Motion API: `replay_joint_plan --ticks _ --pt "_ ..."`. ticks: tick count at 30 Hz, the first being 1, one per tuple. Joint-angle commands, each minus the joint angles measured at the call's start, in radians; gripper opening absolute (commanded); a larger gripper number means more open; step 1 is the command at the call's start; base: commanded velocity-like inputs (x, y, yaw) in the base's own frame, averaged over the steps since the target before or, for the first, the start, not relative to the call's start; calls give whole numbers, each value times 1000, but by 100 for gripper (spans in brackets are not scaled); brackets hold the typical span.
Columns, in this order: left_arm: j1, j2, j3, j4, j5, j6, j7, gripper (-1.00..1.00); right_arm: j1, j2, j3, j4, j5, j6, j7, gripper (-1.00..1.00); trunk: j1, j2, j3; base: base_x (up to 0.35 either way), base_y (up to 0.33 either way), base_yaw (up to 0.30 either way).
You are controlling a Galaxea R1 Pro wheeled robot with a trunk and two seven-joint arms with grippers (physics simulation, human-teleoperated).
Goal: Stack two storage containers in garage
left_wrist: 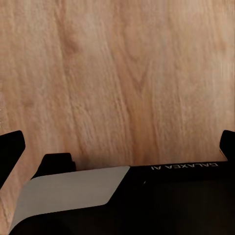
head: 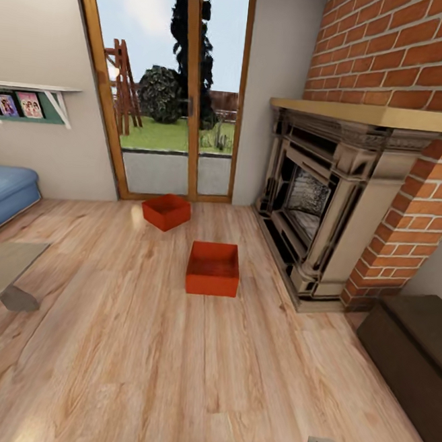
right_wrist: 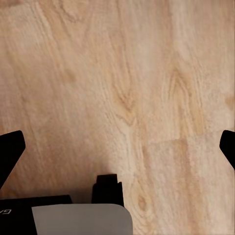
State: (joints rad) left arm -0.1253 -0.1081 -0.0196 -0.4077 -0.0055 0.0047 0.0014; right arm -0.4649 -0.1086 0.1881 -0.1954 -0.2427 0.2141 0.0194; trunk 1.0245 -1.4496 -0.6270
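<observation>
Two storage containers rest on the light wood-plank floor of the living room, both red-orange, lidless and empty. The nearer storage container [head: 213, 269] sits mid-floor, square to me. The farther one [head: 166, 211] is turned at an angle, close to the glass doors. My left gripper [left_wrist: 120, 147] is open over bare wood planks, its black fingertips [left_wrist: 12, 149] wide apart with nothing between them. My right gripper [right_wrist: 120, 147] is open in the same way, its fingertips [right_wrist: 226, 146] spread over bare planks. Both grippers are far from the containers.
A pale carved fireplace [head: 317, 203] in a brick wall stands to the right of the containers. Wood-framed glass doors [head: 166, 87] lie straight ahead. A blue sofa [head: 4, 193] and a low table [head: 0, 267] are on the left, a dark brown bench [head: 411, 347] on the right.
</observation>
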Motion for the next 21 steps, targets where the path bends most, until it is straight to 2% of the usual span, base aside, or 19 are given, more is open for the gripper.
replay_joint_plan --ticks 1,6,21 --pt "0 0 -2 0 -1 1 0 100 0 -1 8 -2 -9 5 1 100 1 0 -1 323 -90 230" --pt "0 0 -2 0 -1 1 0 100 0 -1 8 -2 -9 5 1 100 1 0 -1 323 -91 95" --pt "0 0 -3 0 -1 1 0 100 0 -2 12 -2 -9 5 1 100 1 0 -1 323 -96 5"
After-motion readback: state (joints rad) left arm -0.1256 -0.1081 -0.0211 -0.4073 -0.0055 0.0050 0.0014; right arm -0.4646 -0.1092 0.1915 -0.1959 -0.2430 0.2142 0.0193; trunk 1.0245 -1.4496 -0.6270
